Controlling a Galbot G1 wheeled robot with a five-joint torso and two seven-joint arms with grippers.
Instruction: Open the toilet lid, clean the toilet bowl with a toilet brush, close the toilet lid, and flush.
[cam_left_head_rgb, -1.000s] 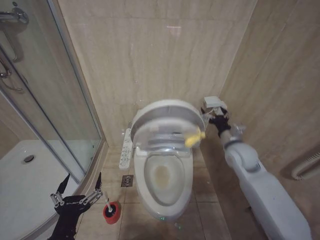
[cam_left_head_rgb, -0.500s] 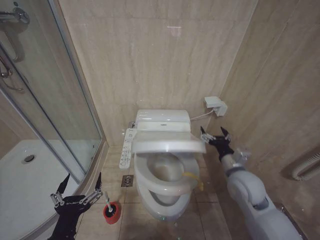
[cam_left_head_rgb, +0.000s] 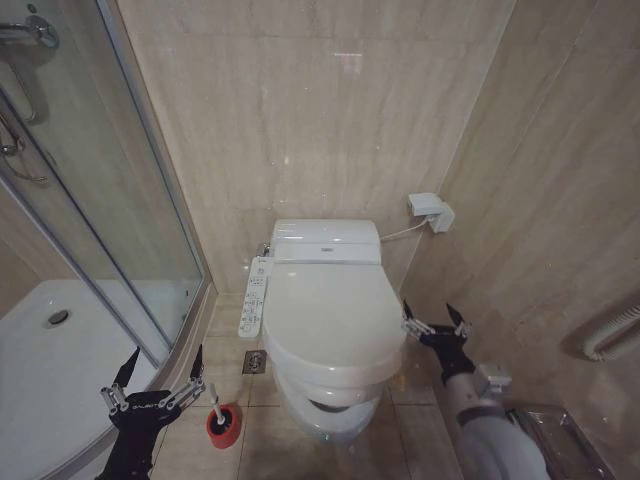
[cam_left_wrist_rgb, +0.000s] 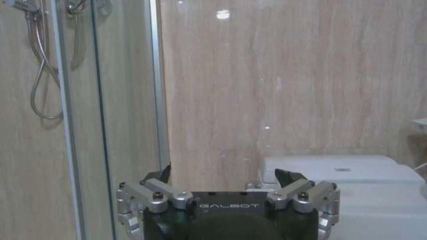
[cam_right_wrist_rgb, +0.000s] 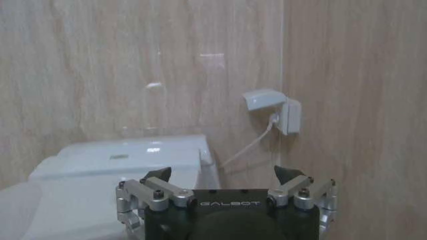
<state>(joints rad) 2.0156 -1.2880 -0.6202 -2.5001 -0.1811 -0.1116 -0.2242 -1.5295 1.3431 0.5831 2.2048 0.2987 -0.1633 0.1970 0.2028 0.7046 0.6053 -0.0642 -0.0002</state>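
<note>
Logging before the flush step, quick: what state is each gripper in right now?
Left gripper: open, holding nothing, by the shower.
Right gripper: open, holding nothing, beside the nearly closed lid.

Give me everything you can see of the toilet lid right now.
The toilet lid is a large, glossy white, elongated-oval cover that looks like plastic. It is nearly down, still raised at the front over the toilet bowl, whose front rim shows under its front edge, and its hinged end meets the white unit by the wall. A side control panel runs along its left edge. Neither tool touches it: the right tool is open just beside its right edge, and the left tool is open, low by the shower.
</note>
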